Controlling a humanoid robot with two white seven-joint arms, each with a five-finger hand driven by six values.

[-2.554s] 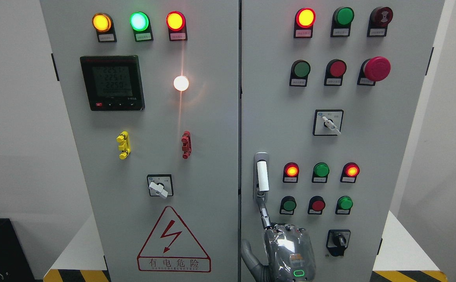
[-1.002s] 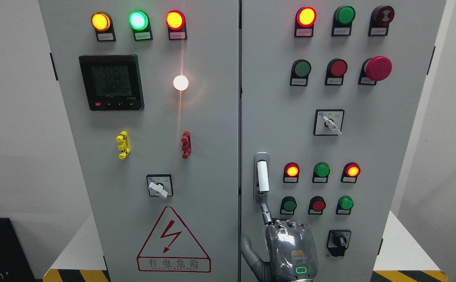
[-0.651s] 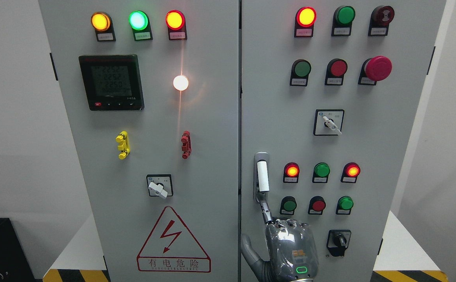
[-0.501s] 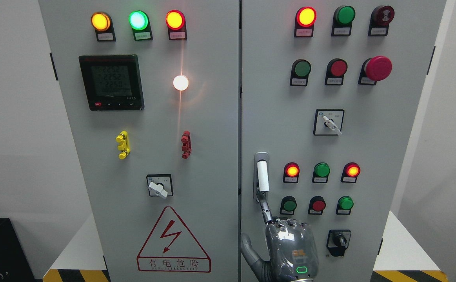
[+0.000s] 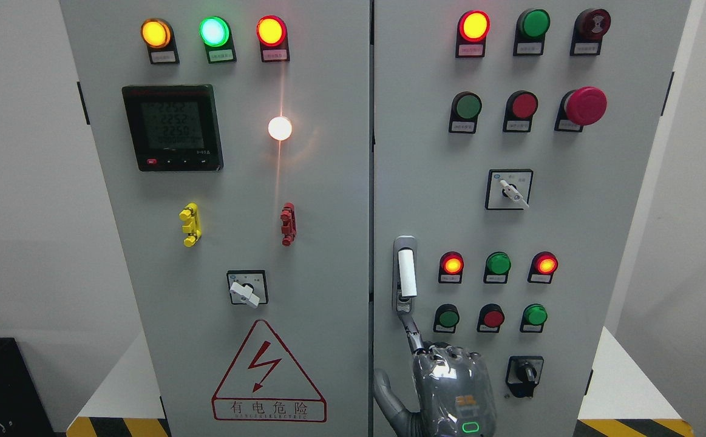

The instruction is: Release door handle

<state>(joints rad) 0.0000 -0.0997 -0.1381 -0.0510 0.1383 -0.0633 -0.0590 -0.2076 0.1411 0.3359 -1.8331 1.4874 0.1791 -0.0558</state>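
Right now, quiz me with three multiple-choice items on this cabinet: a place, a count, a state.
1. Where is the door handle?
A. left door's middle
B. right door's left edge
C. right door's top
2. How many lamps are in the left door's top row?
A. two
B. three
C. five
3. How do the doors stand?
A. both shut
B. left ajar
C. right wide open

B: the door handle sits by the centre seam on the right door.
B: orange, green, red.
A: the left door and the right one lie flush.

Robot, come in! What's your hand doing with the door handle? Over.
Right robot hand below door handle, one finger reaching its lower end, no grasp. Left out of view. Nothing in the way.
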